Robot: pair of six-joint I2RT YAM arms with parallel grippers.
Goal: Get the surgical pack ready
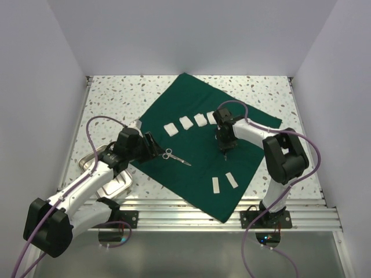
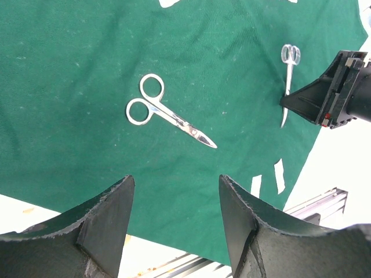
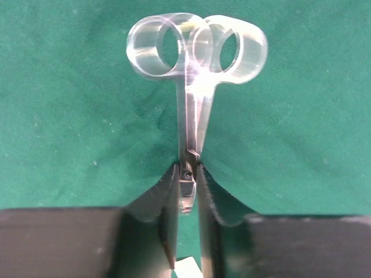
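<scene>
The dark green drape (image 1: 185,98) lies spread flat at centre, likely soft and limp; pinch its 12 o'clock corner. Right gripper (image 3: 188,185) clamps slick scissors (image 3: 194,110) near the pivot; left gripper (image 2: 177,185) gapes over scissors (image 2: 174,119) at 8 o'clock.

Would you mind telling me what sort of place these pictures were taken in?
Probably a robotics lab test cell staged for surgical prep, not a real theatre: plain white walls box in a speckled table, and a green drape carries scissors and white pads, with a steel tray beside it.
</scene>
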